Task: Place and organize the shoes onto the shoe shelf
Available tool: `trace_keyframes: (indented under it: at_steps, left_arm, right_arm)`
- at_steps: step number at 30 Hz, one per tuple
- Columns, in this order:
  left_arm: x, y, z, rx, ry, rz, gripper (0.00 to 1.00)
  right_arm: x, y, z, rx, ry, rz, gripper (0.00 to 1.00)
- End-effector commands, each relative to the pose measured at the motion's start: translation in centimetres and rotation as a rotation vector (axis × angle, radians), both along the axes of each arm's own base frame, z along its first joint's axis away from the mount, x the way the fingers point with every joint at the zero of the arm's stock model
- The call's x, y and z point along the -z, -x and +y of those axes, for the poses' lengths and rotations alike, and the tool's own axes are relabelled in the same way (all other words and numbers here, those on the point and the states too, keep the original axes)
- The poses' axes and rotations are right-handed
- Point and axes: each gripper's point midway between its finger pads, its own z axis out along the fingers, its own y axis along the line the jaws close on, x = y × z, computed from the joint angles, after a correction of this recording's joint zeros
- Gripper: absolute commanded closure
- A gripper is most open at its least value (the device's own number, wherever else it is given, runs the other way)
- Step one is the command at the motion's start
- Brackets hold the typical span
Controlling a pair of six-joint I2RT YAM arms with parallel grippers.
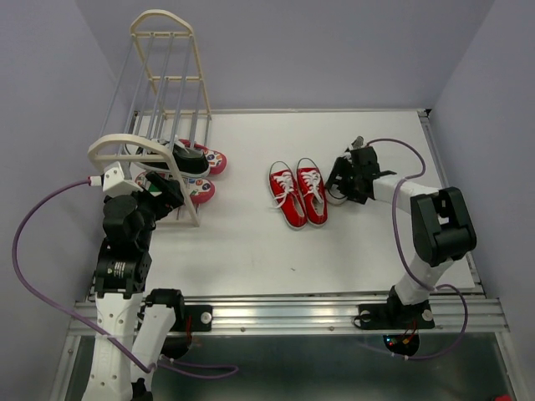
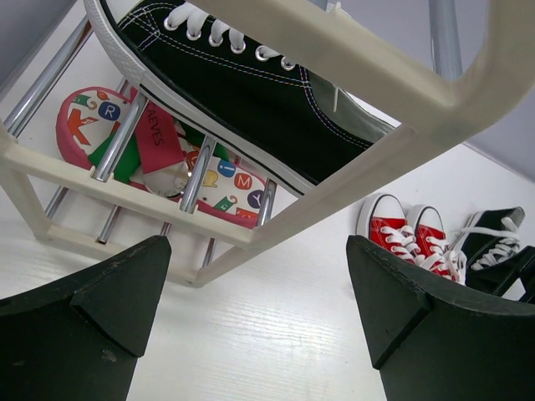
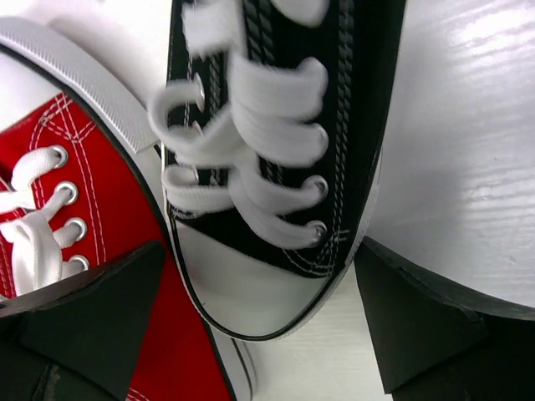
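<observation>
Shoe shelf (image 1: 125,139): left edge of bench (image 1: 251,251). One black sneaker (image 2: 251,92) on its rails, flip-flops (image 2: 234,190) beneath. Red sneakers (image 1: 298,194): mid-bench, side by side. Second black sneaker (image 3: 267,167): just right of them, between the right jaws, which stand apart, not clamped. Left jaws: apart, empty, beside the shelf's near end.

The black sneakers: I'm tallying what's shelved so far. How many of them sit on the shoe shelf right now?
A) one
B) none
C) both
A: one black sneaker rests on the shoe shelf rails, while the second black sneaker lies on the table beside the red sneakers, between the open fingers of the right gripper.
</observation>
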Motion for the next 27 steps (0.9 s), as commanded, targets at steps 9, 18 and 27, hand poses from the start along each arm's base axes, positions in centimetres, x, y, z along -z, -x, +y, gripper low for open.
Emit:
trace_keyframes:
  at_steps: [9,18,27]
  left_arm:
    - [-0.6,-0.4,0.8,-0.033,-0.014,-0.03,0.01]
    - [-1.0,0.2,1.3,-0.07,-0.001,-0.051,0.01]
    - [-0.6,0.2,1.3,-0.069,0.004,-0.042,0.01]
  right_arm:
    - [-9.2,-11.3,10.8,0.046,-0.393,-0.379,0.51]
    - [-7.5,-11.0,3.2,0.335,-0.112,-0.431,0.99]
    - [-11.6,-4.9,-5.6,0.586,-0.145,-0.54,0.99]
